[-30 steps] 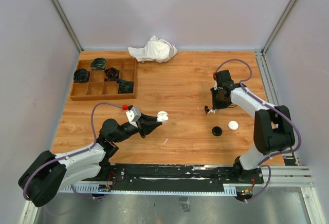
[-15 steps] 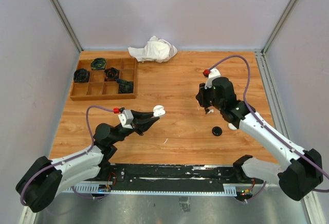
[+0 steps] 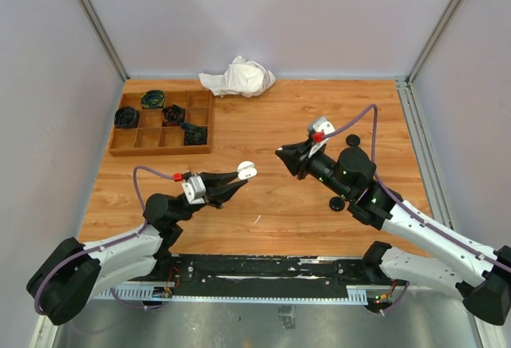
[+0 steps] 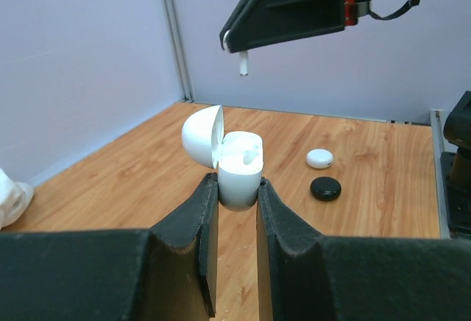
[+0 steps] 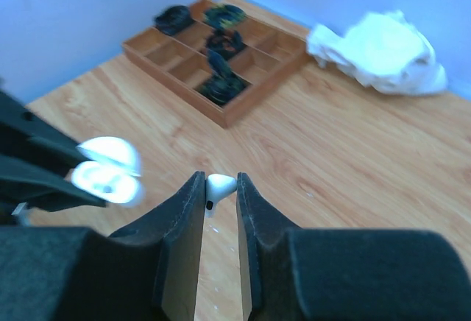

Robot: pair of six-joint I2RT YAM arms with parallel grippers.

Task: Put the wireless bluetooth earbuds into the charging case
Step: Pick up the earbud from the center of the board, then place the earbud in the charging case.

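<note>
Wooden desk (image 3: 271, 124), pale walls (image 3: 263, 21) on three sides; both arms meet above its middle. At the right gripper (image 5: 218, 181) the jaws stand narrow, pinching one white earbud (image 5: 220, 185) by its head; the left wrist view shows the stem pointing straight down. At the left gripper (image 4: 237, 188) the jaws stand narrow, clamped on the base of the white charging case (image 4: 240, 166), held off the desk with its lid swung open and its cavity facing up. Governing relation: the earbud hangs higher than the charging case and apart from it, on the right arm's side, with the stem axis roughly matching the socket axis. Expected move: bring the earbud over the cavity, then lower it. Farther out, a white puck (image 4: 319, 159) and a black puck (image 4: 325, 188) lie on the desk.
</note>
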